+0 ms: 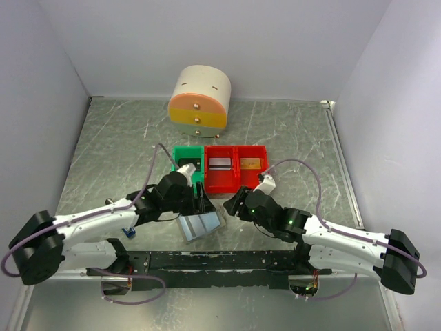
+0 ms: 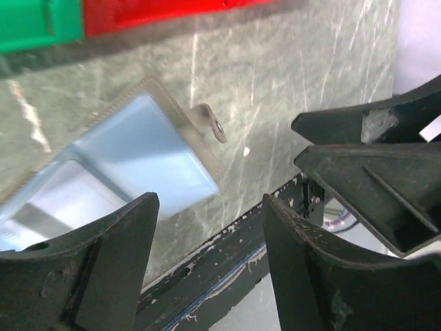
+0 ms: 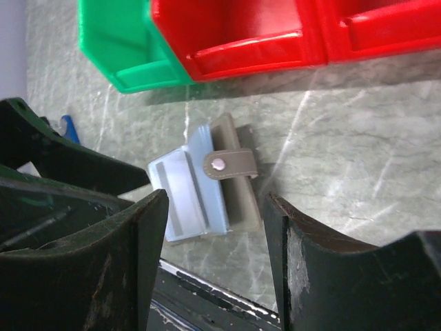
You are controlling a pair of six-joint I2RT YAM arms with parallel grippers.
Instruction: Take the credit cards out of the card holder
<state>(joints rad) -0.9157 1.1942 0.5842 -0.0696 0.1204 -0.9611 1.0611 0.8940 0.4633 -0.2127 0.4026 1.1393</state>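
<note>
Both released: left pincer (image 2: 209, 210) and right pincer (image 3: 215, 207) have jaws apart with nothing between them.

The card holder (image 1: 200, 226) lies open and flat on the worktop (image 1: 289, 138), lower centre of the top view. It sits just below the green bin (image 1: 187, 165) and near the front edge.

Risks:
- A pale blue credit card (image 3: 176, 200) with a grey stripe looks seated in its pocket. It's thin, smooth plastic with little edge showing, so the thick blunt fingers may slip off or pinch the pocket as well.
- The holder looks light and the marbled worktop glossy. Unless one arm pins it, it'll likely slide or lift with the card.
- A push toward the bottom of the frame could send it over the front edge.
- The snap tab (image 3: 231, 164) is a floppy strap that could catch a finger.
- The pincers are close together, so they could clash.

The holder's shell is grey-brown and leathery, with stitched edges.
</note>
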